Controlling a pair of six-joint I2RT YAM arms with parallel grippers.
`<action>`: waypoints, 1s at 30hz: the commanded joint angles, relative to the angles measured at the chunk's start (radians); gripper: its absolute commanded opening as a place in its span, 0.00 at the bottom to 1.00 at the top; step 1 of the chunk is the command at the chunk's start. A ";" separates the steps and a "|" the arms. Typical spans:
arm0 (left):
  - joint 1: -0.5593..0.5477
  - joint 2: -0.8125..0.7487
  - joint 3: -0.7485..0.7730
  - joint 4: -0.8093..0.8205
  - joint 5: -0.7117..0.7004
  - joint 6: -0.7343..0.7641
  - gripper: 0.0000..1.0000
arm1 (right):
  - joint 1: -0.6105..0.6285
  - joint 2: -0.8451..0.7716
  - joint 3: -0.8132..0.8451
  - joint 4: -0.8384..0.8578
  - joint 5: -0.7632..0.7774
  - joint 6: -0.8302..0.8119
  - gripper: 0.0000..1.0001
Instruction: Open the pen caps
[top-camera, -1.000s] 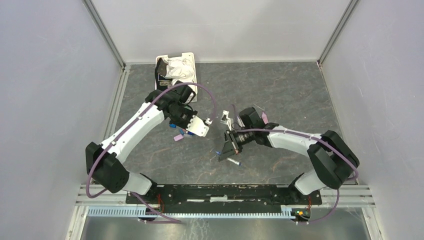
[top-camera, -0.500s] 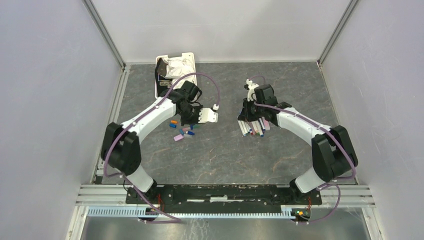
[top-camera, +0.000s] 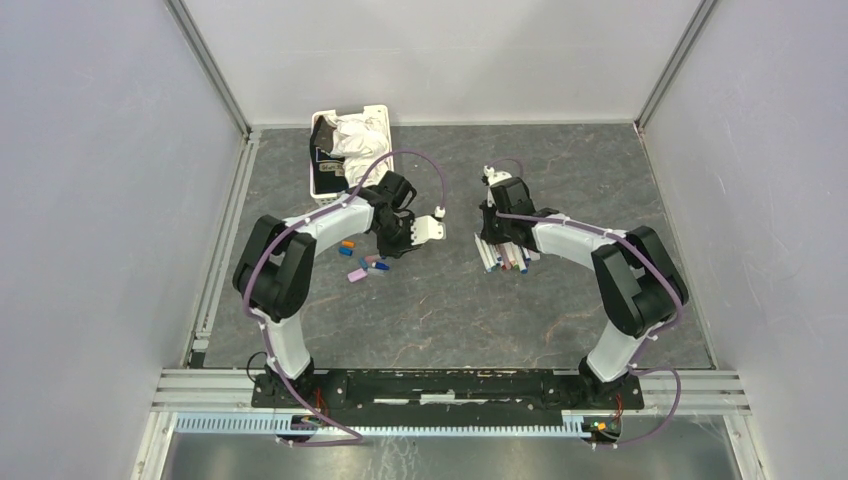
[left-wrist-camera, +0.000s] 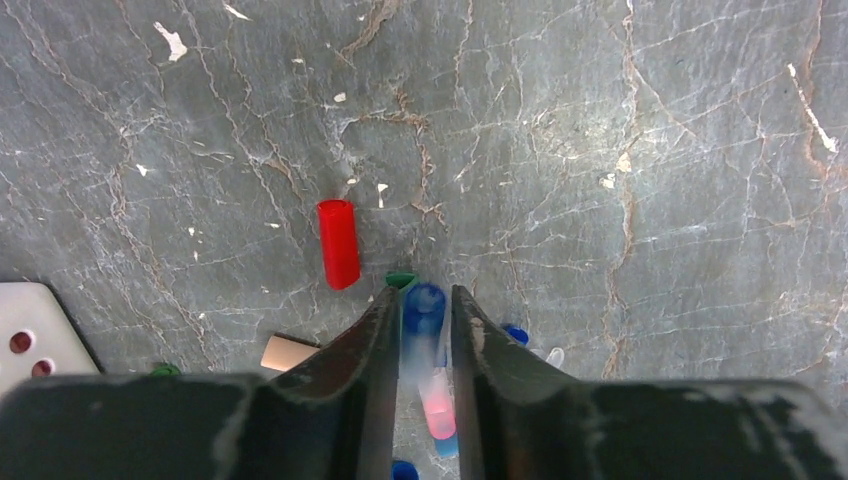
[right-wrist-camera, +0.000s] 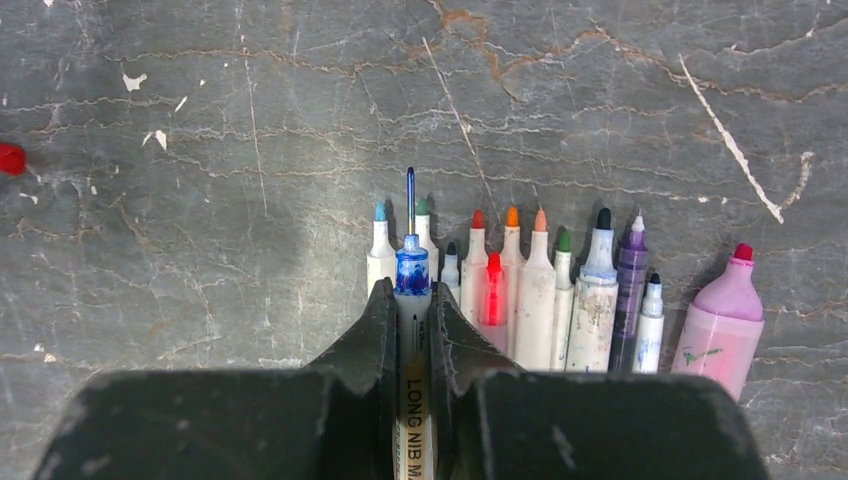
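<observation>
From the top, white cloth (top-camera: 352, 132) is packed in a white basket (top-camera: 323, 187), and the pen caps (top-camera: 365, 265) are spread on the table (top-camera: 450, 310). At the left wrist, a blue cap (left-wrist-camera: 423, 308) is seen between the fingers of the left gripper (left-wrist-camera: 422, 300); whether it is squeezed cannot be told. At the right wrist, the right gripper (right-wrist-camera: 411, 295) is closed on a blue pen (right-wrist-camera: 411, 272) marked "LONG NIB M".

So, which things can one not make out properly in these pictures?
- Left wrist view: the blue cap between the left tool's fingers is blurred; gripped or loose, I cannot tell.
- Left wrist view: a green cap is mostly hidden by one finger.
- Right wrist view: the right tool covers the blue marker's barrel; its label is cut off.
- Top view: the loose caps are too small to count.
</observation>
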 joint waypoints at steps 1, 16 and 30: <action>0.002 0.004 -0.015 0.044 0.017 -0.060 0.36 | 0.031 0.022 0.045 0.065 0.101 -0.033 0.00; 0.045 -0.129 0.162 -0.075 0.133 -0.191 1.00 | 0.058 0.036 0.003 0.109 0.194 -0.045 0.16; 0.196 -0.336 0.304 -0.074 0.094 -0.430 1.00 | 0.091 -0.009 -0.056 0.141 0.203 -0.032 0.32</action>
